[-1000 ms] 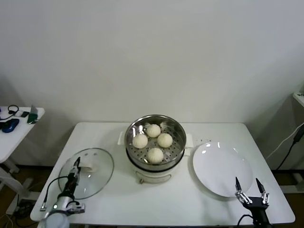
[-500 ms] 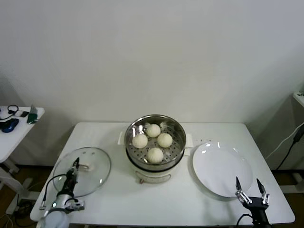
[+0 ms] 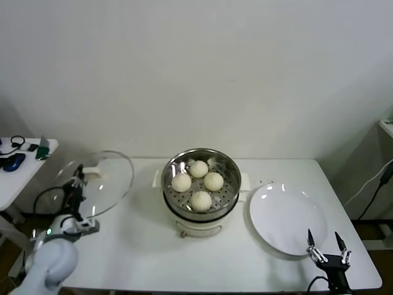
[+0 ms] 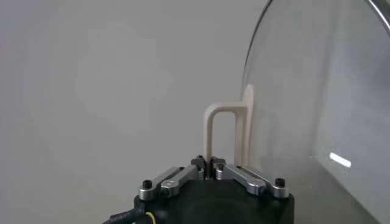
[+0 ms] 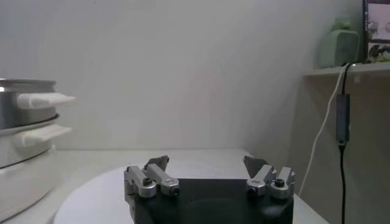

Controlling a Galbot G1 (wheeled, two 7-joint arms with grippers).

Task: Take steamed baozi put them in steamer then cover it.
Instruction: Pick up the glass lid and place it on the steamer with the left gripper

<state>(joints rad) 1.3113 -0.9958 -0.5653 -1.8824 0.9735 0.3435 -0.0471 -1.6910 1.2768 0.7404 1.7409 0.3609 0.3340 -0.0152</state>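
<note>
Lifted off the counter (image 3: 141,258) since a second ago, the cover (image 3: 98,183) hangs tilted at nine o'clock of the steamer (image 3: 201,187), my left jaws (image 3: 77,182) clamped on its handle, right jaws (image 3: 325,244) parked spread at five o'clock; four baozi (image 3: 213,180) inside, covering remains

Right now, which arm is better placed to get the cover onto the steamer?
Left. The left gripper is shut on the cover handle, holding it raised beside the steamer. The right gripper hangs open by the plate, empty.
</note>
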